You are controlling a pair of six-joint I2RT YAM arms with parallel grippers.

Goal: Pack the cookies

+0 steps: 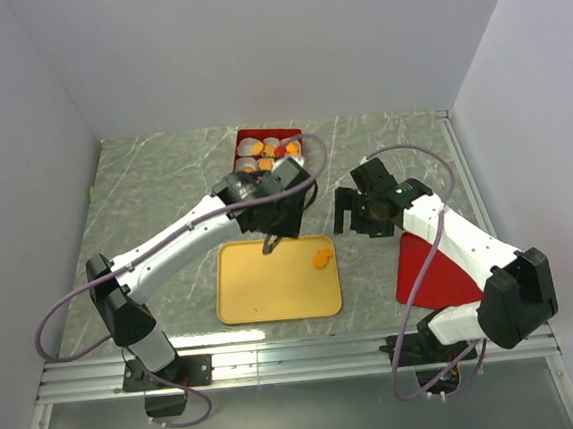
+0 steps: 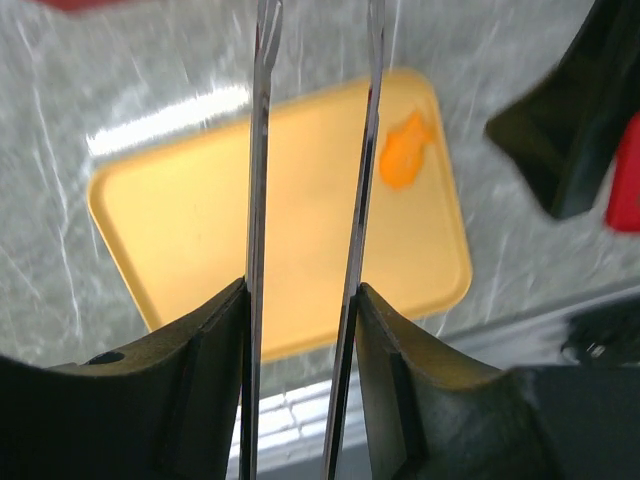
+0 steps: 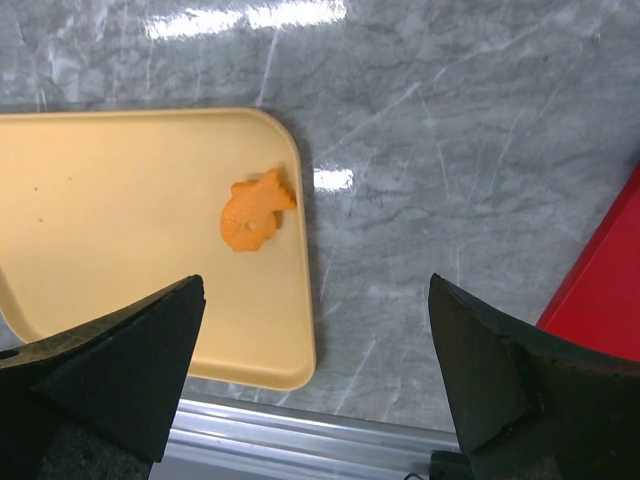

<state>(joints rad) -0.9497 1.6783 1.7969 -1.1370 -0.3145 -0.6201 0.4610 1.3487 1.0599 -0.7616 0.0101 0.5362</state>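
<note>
**Task item.** One orange cookie [image 3: 255, 210] lies flat on the yellow tray [image 1: 264, 297]. It is bright orange and matte, with a fish-like outline: a rounded body and a notched tail end. It sits in the tray's right half, towards the far right corner, just inside the raised rim and not touching it. More cookies [image 1: 264, 162] sit among white paper cups [image 1: 271, 143] in the red box [image 1: 243, 138] at the far side of the desk [image 1: 154, 196]. They are orange and reddish, but too small in the overhead view to count or describe reliably.

**Jaws.** The left jaws end in two thin metal fingers [image 2: 256, 200] that stand parallel with a narrow gap between them. Tray surface shows through the gap and nothing is pinched. They hang over the tray's far edge, left of the orange cookie and apart from it. The right jaws are spread wide and hold nothing. They hover over the desk just beyond the tray's right rim, and the orange cookie is visible between them from the wrist view.

**Edges and room.** The tray has rounded corners and a low lip. Bare yellow surface extends left of the cookie and towards the near edge. A strip of marble desk separates the tray's right rim from a flat red panel [image 1: 428, 277]. A metal rail [image 1: 299, 359] runs along the near edge, and white walls close the other three sides.
</note>
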